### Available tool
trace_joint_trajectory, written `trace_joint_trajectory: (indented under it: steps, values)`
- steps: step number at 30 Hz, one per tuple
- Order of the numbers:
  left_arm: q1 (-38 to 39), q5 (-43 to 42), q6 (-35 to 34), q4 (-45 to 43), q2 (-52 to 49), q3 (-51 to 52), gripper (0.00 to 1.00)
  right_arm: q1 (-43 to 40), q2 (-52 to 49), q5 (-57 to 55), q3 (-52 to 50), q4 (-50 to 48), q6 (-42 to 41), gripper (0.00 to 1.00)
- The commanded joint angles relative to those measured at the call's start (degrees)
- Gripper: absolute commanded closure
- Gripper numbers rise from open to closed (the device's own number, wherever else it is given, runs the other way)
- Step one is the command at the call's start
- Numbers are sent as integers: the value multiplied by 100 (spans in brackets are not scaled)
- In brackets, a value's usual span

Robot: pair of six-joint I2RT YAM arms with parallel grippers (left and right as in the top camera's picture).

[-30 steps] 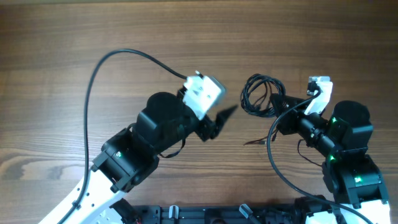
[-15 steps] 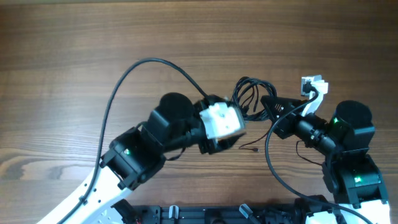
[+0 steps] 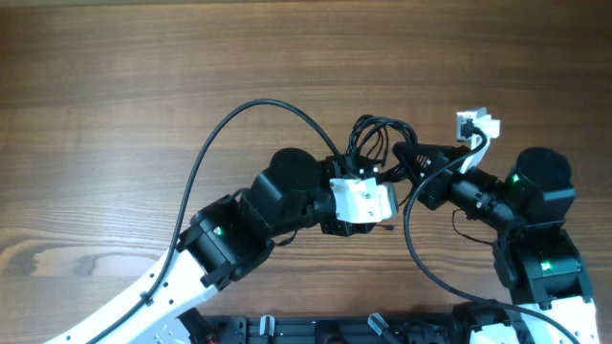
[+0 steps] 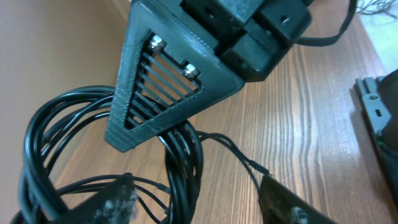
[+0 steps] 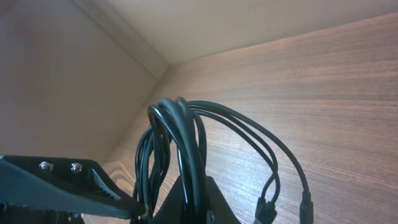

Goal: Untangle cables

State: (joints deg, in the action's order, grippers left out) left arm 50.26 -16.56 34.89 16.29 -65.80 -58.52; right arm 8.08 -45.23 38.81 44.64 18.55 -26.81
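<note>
The cables (image 3: 376, 141) are a looped bundle of thin black cords, lifted off the wooden table between the two arms. My right gripper (image 3: 405, 156) is shut on the bundle; in the right wrist view the cords (image 5: 186, 143) rise from between its fingertips (image 5: 193, 202), with small plugs (image 5: 268, 208) hanging at the right. My left gripper (image 3: 368, 177) is open. In the left wrist view its two fingertips (image 4: 199, 208) straddle the hanging strands (image 4: 180, 168), just below the right gripper's slatted finger (image 4: 158, 93). One thin strand (image 4: 239, 155) trails off to the right.
The thick black camera wire of the left arm (image 3: 234, 124) arcs over the table at the left. The right arm's wire (image 3: 409, 239) loops near the front. The right arm's white camera unit (image 3: 475, 124) is at the right. The arm bases (image 3: 382, 330) stand along the front edge.
My left arm has swung right and its open gripper has come up to the bundle. My right gripper has carried the bundle a little to the left.
</note>
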Motion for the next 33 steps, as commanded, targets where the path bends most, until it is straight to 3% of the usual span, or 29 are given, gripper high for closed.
trace_joint_trajectory:
  steps: [1,7,13,23,25,27,33]
  values:
    - [26,273,85,37,-37,-107,41,9,-20,188,13,-63,79,96]
    - [26,321,68,177,-61,-107,45,9,-20,481,13,-140,345,96]
    - [26,321,68,203,-66,-107,64,9,-20,570,13,-142,424,96]
    - [26,315,66,413,-66,-107,67,9,-17,1084,13,-328,647,96]
    - [26,315,68,385,-57,-107,83,9,-17,1084,13,-304,710,96]
    - [26,317,68,387,-57,-107,93,9,-17,1084,13,-286,715,96]
    - [26,317,66,391,-57,-107,96,9,-17,1075,13,-286,732,96]
